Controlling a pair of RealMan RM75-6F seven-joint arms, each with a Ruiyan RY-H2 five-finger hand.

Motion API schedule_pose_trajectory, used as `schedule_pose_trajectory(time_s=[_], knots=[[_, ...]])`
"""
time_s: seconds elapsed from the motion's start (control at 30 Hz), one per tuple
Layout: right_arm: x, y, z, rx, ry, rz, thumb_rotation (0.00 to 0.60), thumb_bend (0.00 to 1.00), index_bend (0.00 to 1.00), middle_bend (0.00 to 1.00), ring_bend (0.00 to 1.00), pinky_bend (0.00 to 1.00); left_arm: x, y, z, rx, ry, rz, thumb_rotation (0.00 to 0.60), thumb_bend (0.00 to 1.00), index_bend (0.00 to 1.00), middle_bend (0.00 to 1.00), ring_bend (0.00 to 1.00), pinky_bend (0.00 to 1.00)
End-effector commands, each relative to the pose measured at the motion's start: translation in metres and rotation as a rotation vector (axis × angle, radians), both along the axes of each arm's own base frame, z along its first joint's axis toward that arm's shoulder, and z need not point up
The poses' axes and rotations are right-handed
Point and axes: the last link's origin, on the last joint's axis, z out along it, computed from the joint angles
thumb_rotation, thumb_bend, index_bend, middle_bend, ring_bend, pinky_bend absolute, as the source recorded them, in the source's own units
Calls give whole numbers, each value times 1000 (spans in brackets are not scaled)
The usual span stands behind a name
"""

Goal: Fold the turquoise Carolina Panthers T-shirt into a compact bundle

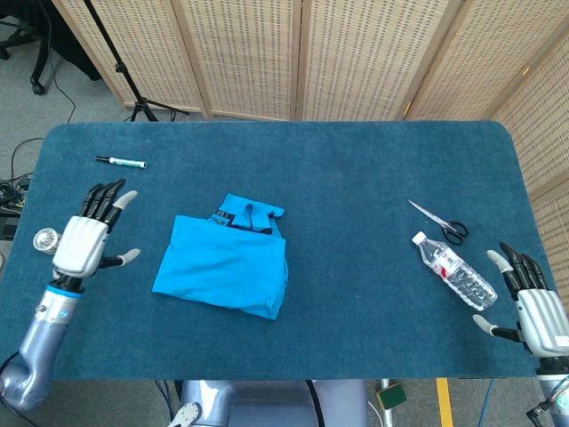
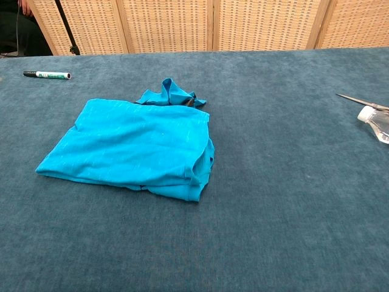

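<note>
The blue carpeted table (image 1: 356, 178) carries the shirt (image 1: 224, 264) left of centre, folded, collar bunched at its far edge. Left hand (image 1: 84, 238) and right hand (image 1: 532, 307) hold nothing, fingers spread. The fabric looks light and limp; grip edges or corners.

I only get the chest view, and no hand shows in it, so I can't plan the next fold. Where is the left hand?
Observer: The left hand is over the left edge of the blue carpeted table. It is apart from the folded turquoise T-shirt, with fingers spread and holding nothing.
Operator: And the right one?
Observer: The right hand is at the near right corner, also open and empty, close to the clear plastic water bottle.
</note>
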Motion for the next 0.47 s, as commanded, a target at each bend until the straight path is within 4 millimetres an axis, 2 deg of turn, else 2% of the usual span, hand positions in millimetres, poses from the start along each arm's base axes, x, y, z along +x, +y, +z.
schedule_pose_trajectory(time_s=[0.03, 0.07, 0.17, 0.33, 0.47], knots=[[1, 1, 0, -1, 0, 3, 600, 2, 0, 0, 0, 0, -29, -29, 19, 32, -45, 98, 600, 0, 0, 0, 0, 0], [2, 2, 0, -2, 0, 7, 600, 2, 0, 0, 0, 0, -43, -42, 25, 49, -44, 153, 600, 0, 0, 0, 0, 0], [3, 3, 1, -6, 2, 17, 600, 2, 0, 0, 0, 0, -57, -63, 32, 69, -14, 228, 600, 0, 0, 0, 0, 0], [3, 5, 5, -47, 50, 16, 600, 2, 0, 0, 0, 0, -65, -85, 41, 144, 5, 327, 600, 0, 0, 0, 0, 0], [-1, 6, 8, -114, 153, -19, 600, 2, 0, 0, 0, 0, -63, -91, 46, 152, 21, 341, 600, 0, 0, 0, 0, 0]])
